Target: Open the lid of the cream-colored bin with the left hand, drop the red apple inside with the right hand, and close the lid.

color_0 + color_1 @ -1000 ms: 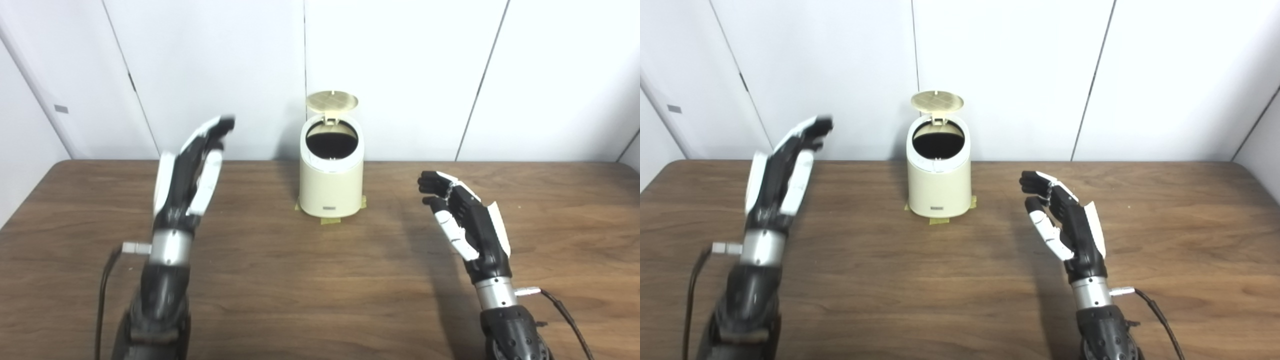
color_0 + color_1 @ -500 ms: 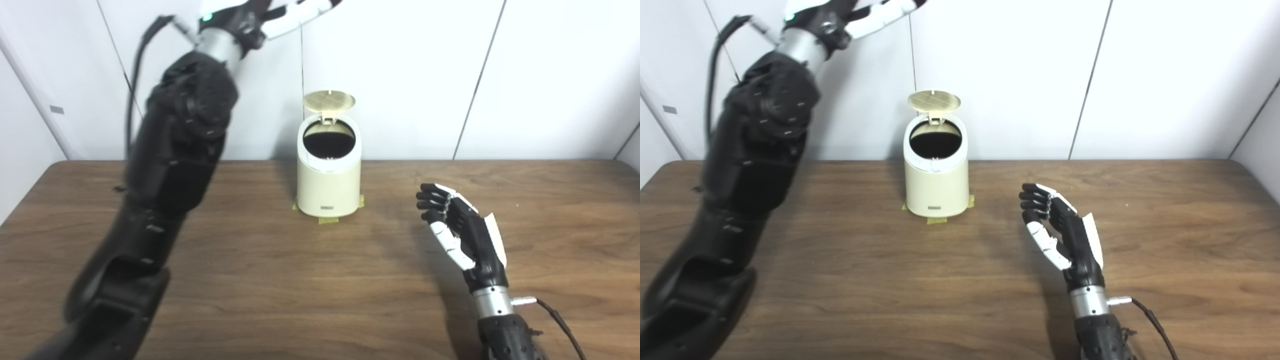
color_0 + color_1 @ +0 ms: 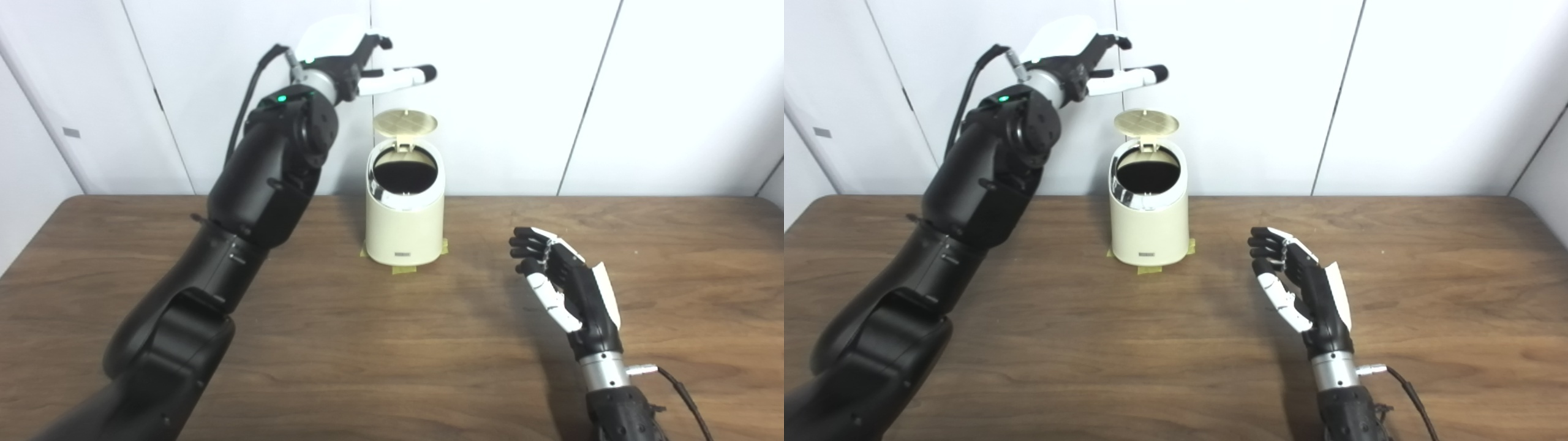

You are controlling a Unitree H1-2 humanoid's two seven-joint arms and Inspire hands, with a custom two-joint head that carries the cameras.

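Note:
The cream-colored bin (image 3: 404,229) stands at the back middle of the wooden table (image 3: 343,343), taped down at its base. Its round lid (image 3: 405,123) stands open and upright behind the dark opening. My left hand (image 3: 358,61) is raised high, above and to the left of the lid, open and empty, with fingers stretched to the right. My right hand (image 3: 566,285) is open and empty, held upright over the table to the right of the bin. No red apple shows in either view.
White wall panels (image 3: 520,92) stand right behind the bin. My left arm (image 3: 257,184) slants across the left side of the table. Yellow tape (image 3: 404,268) marks the bin's base.
My left arm swung up from the table's left side and across to a little above the lid. My right hand sank slightly.

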